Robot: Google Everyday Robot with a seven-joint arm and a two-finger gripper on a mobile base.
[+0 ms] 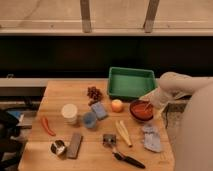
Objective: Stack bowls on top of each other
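One red-orange bowl [141, 110] sits under pincer [148, 104].

You have one view only, set high and back from the desk [60, 95], looking down and forward toward the dark window wall at 12 o'clock. Most of the desk fits in frame. The arm enters from 3 o'clock, its gripper [148, 105] over the red-orange bowl [141, 111].

No lettering, label, brand, number or sign is showing legibly on anything lying on the pale wooden bench [60, 92]. The robot's white pincer [148, 106] is hovering at the red-orange round bowl [141, 111], just below the green rectangular plastic tray [131, 83], and is bearing no readable marking either.
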